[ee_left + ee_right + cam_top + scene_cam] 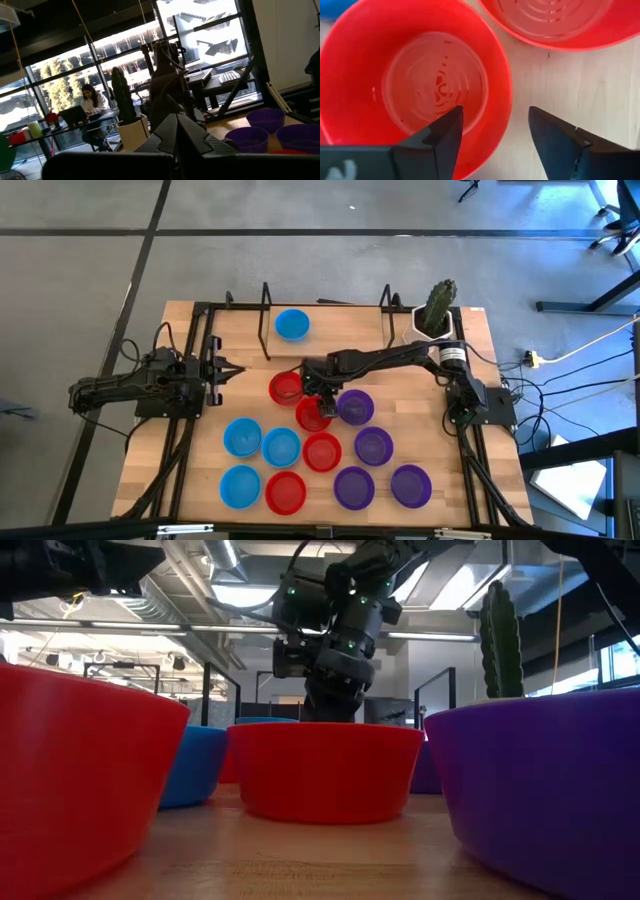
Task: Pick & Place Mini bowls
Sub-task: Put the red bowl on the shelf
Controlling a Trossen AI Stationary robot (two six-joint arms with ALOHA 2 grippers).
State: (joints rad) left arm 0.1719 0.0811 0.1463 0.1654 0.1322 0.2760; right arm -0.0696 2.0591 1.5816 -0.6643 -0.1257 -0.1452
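Observation:
Several mini bowls in red, blue and purple rest on their bases on the wooden table. One blue bowl stands apart at the far side. My right gripper is open above a red bowl in the middle of the table. It straddles that bowl's far rim, with one finger over the inside and the other over bare wood. A second red bowl lies just beyond it. My left gripper is shut and waits at the table's left side, holding nothing.
A purple bowl sits close on the right of the red bowl, with more bowls crowded toward the near edge. A white pot with a cactus stands at the far right corner. Black upright frames stand along the far side.

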